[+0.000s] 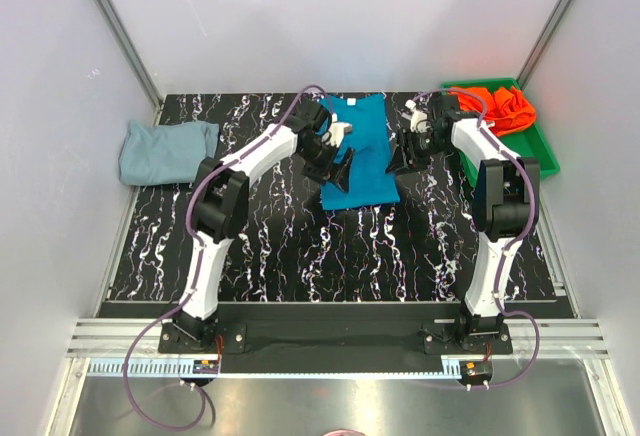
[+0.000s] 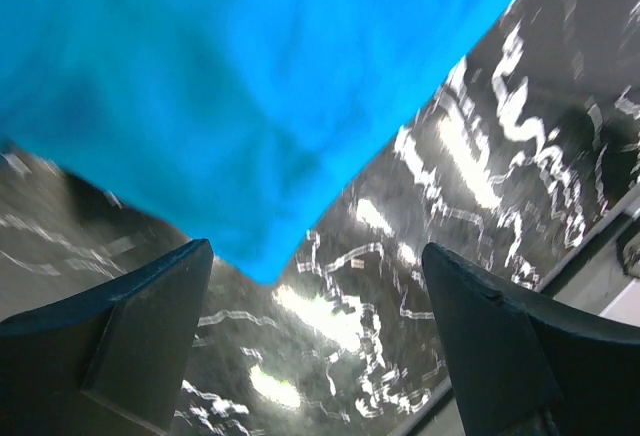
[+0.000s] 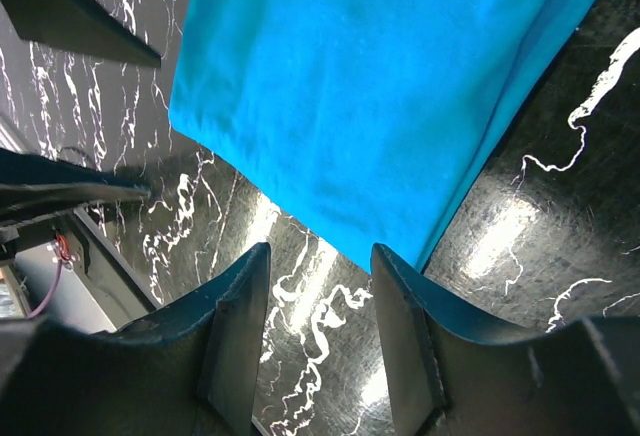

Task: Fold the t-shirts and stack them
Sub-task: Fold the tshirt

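Observation:
A teal-blue t-shirt (image 1: 362, 151) lies folded into a long strip mid-table, a white neck tag at its far end. My left gripper (image 1: 338, 163) hovers at its left edge, open wide, with only the shirt's corner (image 2: 250, 86) beyond the fingertips (image 2: 150, 326). My right gripper (image 1: 404, 154) is at the shirt's right edge, jaws apart and empty, the shirt's hem (image 3: 360, 106) just past its tips (image 3: 320, 251). A pale grey-blue t-shirt (image 1: 165, 149) lies folded at the far left. The orange-red t-shirt (image 1: 505, 106) is crumpled in the green tray (image 1: 540, 156).
The black marbled table (image 1: 300, 246) runs to a raised edge in front of the arm bases. White walls with metal posts enclose the back and sides. The green tray stands at the back right corner, close to the right arm's elbow.

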`<state>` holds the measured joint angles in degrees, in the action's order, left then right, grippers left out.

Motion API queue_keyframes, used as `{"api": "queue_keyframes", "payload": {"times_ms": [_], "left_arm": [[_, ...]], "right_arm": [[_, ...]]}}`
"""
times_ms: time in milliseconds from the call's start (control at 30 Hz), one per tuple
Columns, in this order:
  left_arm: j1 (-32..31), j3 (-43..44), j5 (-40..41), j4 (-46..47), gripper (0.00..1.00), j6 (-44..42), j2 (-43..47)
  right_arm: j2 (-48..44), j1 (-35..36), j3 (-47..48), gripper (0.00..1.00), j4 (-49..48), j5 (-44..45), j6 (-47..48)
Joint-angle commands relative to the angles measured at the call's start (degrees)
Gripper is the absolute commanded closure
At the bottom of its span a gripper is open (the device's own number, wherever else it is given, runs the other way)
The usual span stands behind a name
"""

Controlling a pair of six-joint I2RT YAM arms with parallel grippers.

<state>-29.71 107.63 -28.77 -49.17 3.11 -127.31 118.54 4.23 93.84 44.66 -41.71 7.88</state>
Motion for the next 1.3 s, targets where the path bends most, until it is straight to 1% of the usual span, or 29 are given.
{"api": "queue_keyframes", "payload": {"times_ms": [0,167,267,500,600,733,800,867,933,967,1033,1067,1167,1267], "left_arm": [[1.5,6.43,-2.6,1.44,0.09,-0.65,-3.02],[2.38,8.73,-4.1,2.85,0.1,0.66,-6.98],[2.82,11.54,-4.27,3.81,0.1,1.02,-10.06],[4.49,24.09,0.38,8.55,0.11,2.77,-16.74],[4.93,27.27,1.96,12.06,0.11,3.83,-17.01],[5.02,27.54,4.6,13.22,0.1,4.36,-16.22],[5.02,25.88,6.44,12.35,0.09,4.53,-15.0],[5.45,23.95,5.66,10.85,0.08,3.84,-13.24],[5.98,18.68,4.78,8.57,0.07,3.74,-9.12],[6.25,13.97,3.56,8.04,0.06,3.91,-5.88],[6.95,9.37,2.94,6.46,0.06,4.35,-2.96],[7.12,5.69,1.54,5.76,0.07,4.7,-0.77],[7.65,-0.64,-0.31,3.99,0.09,5.06,2.84],[7.74,-4.09,-1.98,3.73,0.1,6.02,3.99]], "right_arm": [[0.81,0.08,0.03,0.48,-1.16,-2.58,-1.02],[4.15,0.08,-0.33,0.49,-1.16,-3.11,-2.25],[4.86,0.16,-1.38,0.49,-0.89,-3.29,-2.17],[3.19,0.17,-4.63,0.5,-1.07,-2.94,-1.9],[2.84,0.17,-5.25,0.5,-1.16,-2.93,-1.9],[2.57,0.34,-5.78,0.5,-1.51,-2.76,-2.25],[2.05,0.34,-6.04,0.5,-1.42,-2.5,-2.25],[1.35,0.34,-6.22,0.5,-1.25,-2.23,-1.99],[0.12,0.34,-6.3,0.5,-0.63,-1.71,-1.2],[-0.76,0.25,-6.48,0.5,-0.46,-0.92,-0.76],[-1.9,0.25,-7.09,0.5,-0.63,0.31,-0.58],[-2.87,0.17,-7.27,0.5,-0.63,0.84,-0.5],[-4.1,0.25,-8.23,0.5,-0.19,2.68,-0.23],[-4.46,0.25,-9.12,0.5,0.77,4.09,0.38]]}}
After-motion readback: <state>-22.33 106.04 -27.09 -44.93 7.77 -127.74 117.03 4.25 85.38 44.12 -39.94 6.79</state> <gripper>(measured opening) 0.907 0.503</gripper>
